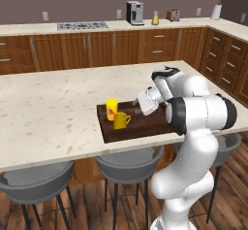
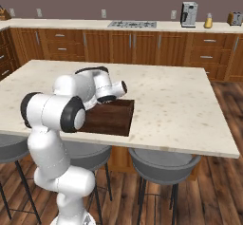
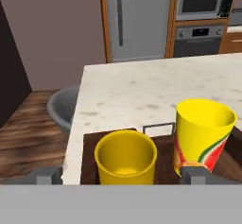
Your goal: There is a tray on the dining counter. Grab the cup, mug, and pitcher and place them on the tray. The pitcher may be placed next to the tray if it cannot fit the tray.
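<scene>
Both the mug (image 1: 120,121) and the cup (image 1: 112,108) stand upright on the tray (image 1: 145,126), which sits at the near edge of the worktop (image 1: 53,107). The jaws stand wide open clear of the mug, gripping nothing, probably having just released it. The pitcher (image 1: 155,18), apparently, waits far behind the tray.

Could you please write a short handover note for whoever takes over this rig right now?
Gripper: open, holding nothing, low over the tray, with the mug ahead of its fingertips.
Tray: on the dining counter, at its near edge.
Cup: upright on the tray.
Mug: upright on the tray, beside the cup.
Pitcher: on the far back counter, near the coffee machine.
Done: cup and mug are on the tray.
Left: back the arm away, fetch the pitcher and set it on the tray, or next to it if it does not fit.
</scene>
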